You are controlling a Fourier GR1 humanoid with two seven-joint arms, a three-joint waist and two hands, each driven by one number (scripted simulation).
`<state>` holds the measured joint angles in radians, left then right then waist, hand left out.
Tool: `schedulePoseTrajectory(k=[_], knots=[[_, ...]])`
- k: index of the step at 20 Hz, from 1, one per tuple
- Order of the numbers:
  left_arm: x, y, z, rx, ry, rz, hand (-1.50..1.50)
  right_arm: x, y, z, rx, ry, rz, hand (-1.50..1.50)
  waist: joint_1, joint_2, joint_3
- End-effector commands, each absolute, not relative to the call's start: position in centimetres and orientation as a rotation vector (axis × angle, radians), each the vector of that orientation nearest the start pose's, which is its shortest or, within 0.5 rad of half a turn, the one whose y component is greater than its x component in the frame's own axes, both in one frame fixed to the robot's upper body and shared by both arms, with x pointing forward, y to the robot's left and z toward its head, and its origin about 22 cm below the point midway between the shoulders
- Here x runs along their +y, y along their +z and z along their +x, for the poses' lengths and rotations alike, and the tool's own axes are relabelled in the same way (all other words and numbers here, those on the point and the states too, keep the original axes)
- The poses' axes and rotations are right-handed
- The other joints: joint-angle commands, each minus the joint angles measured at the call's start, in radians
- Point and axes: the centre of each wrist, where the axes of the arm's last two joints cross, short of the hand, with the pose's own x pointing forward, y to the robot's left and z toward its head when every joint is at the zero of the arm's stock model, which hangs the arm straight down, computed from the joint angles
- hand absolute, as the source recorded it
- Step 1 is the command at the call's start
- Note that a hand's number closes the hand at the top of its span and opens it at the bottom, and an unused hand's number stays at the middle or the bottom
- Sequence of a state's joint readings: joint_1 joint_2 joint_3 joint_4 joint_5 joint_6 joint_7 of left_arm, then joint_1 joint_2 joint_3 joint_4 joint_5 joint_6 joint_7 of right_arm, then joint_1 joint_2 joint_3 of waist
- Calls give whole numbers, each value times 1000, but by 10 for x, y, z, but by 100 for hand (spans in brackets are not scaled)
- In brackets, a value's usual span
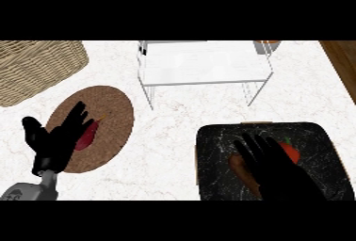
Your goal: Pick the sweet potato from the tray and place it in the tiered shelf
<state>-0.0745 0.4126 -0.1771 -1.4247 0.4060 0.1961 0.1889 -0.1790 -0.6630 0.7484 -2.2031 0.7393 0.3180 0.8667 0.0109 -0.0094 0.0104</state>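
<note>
Black tray [321,141] at lower right holding sweet potato [238,168] and red tomato [290,152], right hand [278,175] spread uncurled over the sweet potato, left hand [55,141] relaxed above woven mat [112,107] with red chilli [88,135], tiered shelf [201,62] beyond, wicker basket [35,66] top left.

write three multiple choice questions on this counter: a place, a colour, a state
1. Where is the orange-brown oblong sweet potato? A on the black marbled tray; B in a sink; C on a stove.
2. What colour is the round woven mat? A blue; B brown; C white.
3. How is the left robot hand? A shut on a cup; B out of view; C open, fingers spread.
1 A, it lies on the tray, partly under the right robot hand. 2 B, its weave is brown. 3 C, its fingers are straight.
</note>
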Motion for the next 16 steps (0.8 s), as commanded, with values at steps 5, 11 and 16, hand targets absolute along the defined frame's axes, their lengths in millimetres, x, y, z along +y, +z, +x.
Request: schedulePoseTrajectory(k=[5,11,16], knots=[[304,-18,242,-1112,60,98,0,-139,107,156,-1110,1440,-1000,-150,-13,8,-11],[310,-12,256,-1114,54,98,0,-125,86,162,-1109,1440,-1064,-150,-14,10,-11],[310,-18,242,-1114,53,90,0,-132,68,165,-1112,1427,-1086,-150,-8,10,-10]])
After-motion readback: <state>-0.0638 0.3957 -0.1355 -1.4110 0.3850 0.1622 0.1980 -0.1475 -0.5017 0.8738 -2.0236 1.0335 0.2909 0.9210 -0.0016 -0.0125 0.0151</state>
